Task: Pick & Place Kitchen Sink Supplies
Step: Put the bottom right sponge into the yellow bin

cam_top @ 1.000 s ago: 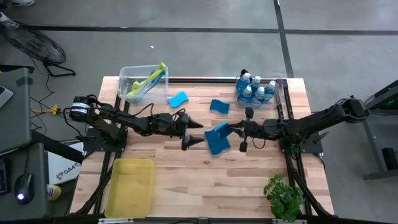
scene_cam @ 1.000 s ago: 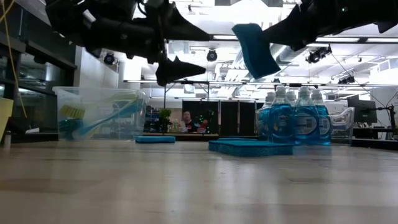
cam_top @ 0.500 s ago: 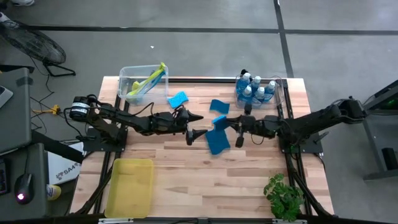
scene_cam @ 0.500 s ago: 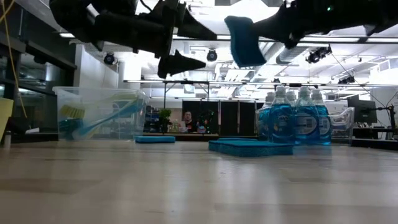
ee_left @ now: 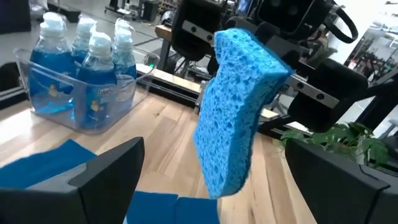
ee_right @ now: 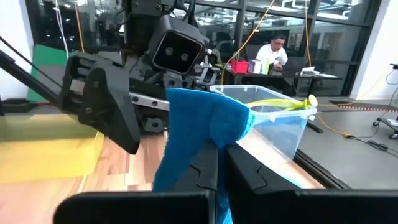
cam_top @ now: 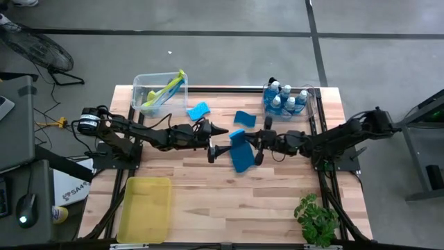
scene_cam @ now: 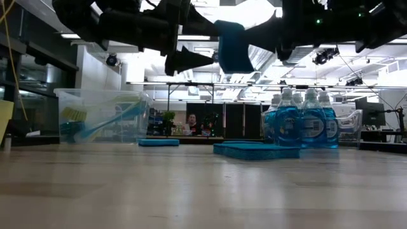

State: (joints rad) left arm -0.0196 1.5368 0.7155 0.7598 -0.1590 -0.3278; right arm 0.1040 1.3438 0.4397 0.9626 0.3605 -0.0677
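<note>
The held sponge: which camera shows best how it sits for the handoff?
The left wrist view: the held sponge hangs edge-up between the open left fingers. The right wrist view shows it pinched by the right gripper; the high view shows it small; the low view only in silhouette.

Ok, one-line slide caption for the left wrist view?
Right hand presents a blue sponge between the open left hand's fingers, dish soap bottles binned behind.
</note>
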